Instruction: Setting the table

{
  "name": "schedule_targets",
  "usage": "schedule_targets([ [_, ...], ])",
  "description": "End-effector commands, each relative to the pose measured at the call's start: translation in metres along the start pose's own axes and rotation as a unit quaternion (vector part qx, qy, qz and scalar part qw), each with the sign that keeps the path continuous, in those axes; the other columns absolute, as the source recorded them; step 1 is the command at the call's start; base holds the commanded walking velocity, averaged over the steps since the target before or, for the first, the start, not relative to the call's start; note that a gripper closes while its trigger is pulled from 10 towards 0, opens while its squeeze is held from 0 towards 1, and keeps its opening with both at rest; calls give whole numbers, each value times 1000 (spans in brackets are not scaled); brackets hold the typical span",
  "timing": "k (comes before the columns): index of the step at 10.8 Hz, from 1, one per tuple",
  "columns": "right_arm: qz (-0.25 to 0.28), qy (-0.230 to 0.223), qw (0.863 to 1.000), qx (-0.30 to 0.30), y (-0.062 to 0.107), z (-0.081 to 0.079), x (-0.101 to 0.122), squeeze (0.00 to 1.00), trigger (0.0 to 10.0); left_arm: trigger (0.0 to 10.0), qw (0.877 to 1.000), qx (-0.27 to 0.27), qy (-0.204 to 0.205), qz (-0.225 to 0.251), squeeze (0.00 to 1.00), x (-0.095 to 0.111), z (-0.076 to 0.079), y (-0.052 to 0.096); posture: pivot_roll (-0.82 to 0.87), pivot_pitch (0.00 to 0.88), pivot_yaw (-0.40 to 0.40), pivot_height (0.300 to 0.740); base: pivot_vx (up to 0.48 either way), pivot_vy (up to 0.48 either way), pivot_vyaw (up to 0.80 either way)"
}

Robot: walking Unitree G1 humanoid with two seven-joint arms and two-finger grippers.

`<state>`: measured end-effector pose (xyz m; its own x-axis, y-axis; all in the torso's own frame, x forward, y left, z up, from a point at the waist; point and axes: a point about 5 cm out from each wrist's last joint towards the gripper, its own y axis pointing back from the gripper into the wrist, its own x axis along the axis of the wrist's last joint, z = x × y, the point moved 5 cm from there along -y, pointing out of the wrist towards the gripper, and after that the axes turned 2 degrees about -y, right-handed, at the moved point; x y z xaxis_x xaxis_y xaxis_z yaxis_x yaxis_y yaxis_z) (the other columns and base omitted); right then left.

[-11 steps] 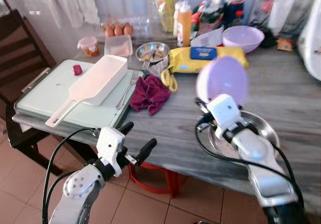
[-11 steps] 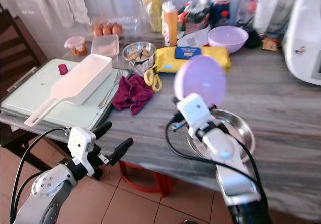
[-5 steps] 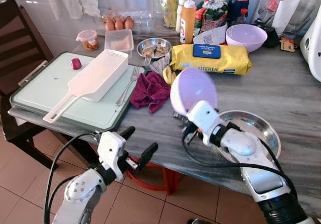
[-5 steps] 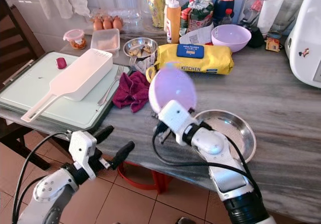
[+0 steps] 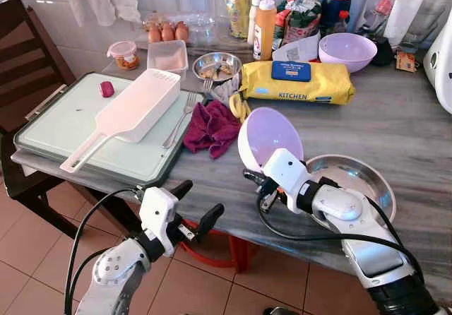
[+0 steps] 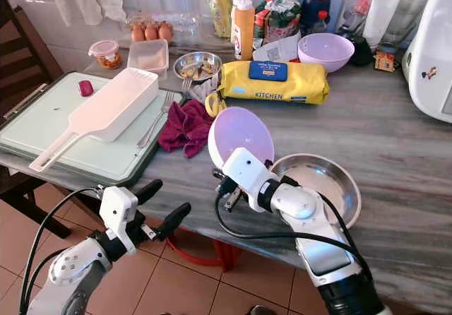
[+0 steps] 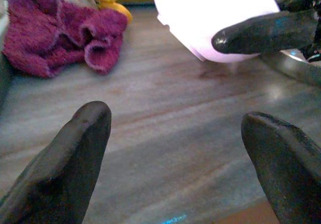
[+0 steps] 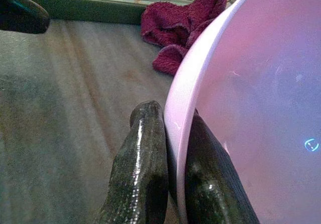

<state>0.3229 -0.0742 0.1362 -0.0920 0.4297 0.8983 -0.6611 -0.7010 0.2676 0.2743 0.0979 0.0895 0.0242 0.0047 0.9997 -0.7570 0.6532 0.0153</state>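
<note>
Pinching lilac bowl (image 5: pixel 268 137), right end effector (image 8: pixel 173 148) reaches forward.

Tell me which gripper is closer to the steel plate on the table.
Right. The right gripper, shut on the lilac bowl, sits right beside the steel plate, at its near-left rim. The left gripper hangs open just inside the table's front edge, farther left.

Both arms are silver with rounded joints and white blocks at the wrists. Looping black cables run along each. The left gripper (image 5: pixel 193 203) and right gripper (image 8: pixel 173 148) have long, glossy black fingers.
</note>
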Motion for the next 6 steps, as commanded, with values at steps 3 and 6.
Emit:
schedule_targets([
  [3,0,6,999,50,0,-18,5,0,10000,10000,1000,-12,-4,-8,0,-4,4,-1,-91,131,78,740,0,0,0],
  [6,-6,11,998,64,1,-22,3,1000,10000,10000,1000,-9,-6,-15,0,-8,4,-2,-93,130,75,740,0,0,0],
])
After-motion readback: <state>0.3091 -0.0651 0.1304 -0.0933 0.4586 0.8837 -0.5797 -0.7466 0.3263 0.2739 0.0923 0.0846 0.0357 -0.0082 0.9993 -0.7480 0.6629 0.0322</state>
